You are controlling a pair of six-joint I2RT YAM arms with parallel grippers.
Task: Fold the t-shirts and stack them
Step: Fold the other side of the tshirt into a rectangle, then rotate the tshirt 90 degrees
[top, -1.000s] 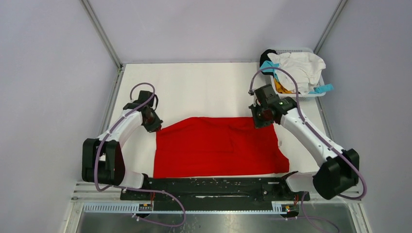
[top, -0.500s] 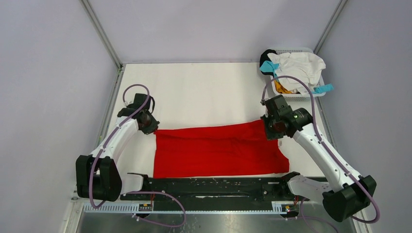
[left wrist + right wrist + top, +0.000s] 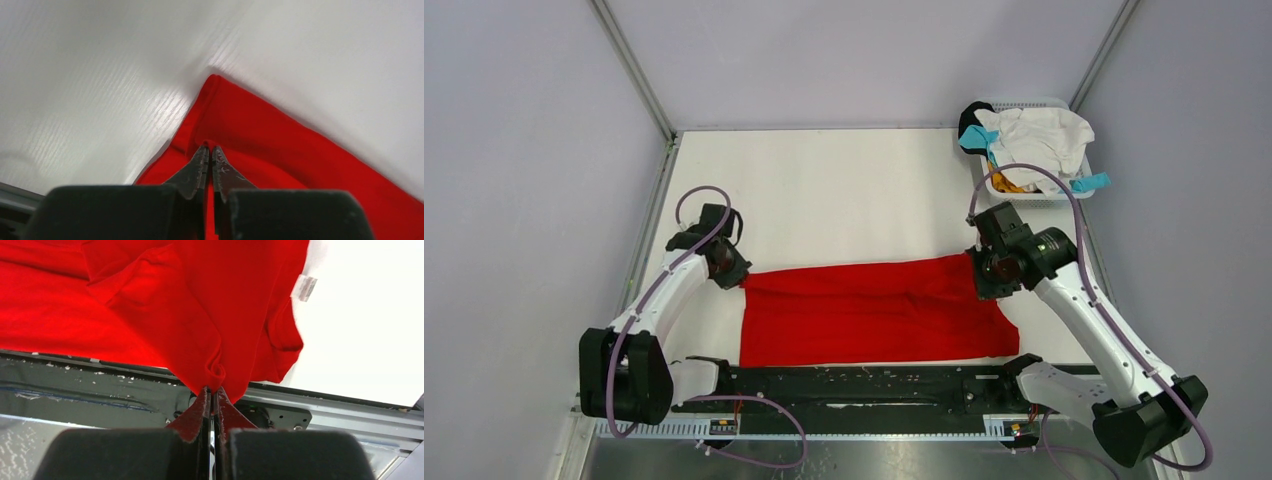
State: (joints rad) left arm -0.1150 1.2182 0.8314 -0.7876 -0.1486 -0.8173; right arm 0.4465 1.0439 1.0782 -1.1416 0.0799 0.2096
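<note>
The large red t-shirt (image 3: 874, 310) lies folded across the near half of the white table. My left gripper (image 3: 735, 275) is shut on its far left corner; in the left wrist view the jaws (image 3: 210, 149) pinch a ridge of red cloth (image 3: 280, 145). My right gripper (image 3: 986, 285) is shut on the far right corner and holds it a little above the table; the right wrist view shows the red cloth (image 3: 165, 305) hanging from the closed tips (image 3: 212, 390). White, teal, orange and black shirts (image 3: 1039, 140) are heaped in the basket.
A white lattice basket (image 3: 1064, 197) stands at the back right corner. A black rail (image 3: 864, 385) with the arm bases runs along the near edge. A white label (image 3: 305, 287) shows on the red shirt's edge. Grey walls close in both sides.
Both grippers have pulled the shirt's far edge toward the near side, and the red cloth now shows as a narrower folded band. The right arm has swung outward to the right.
</note>
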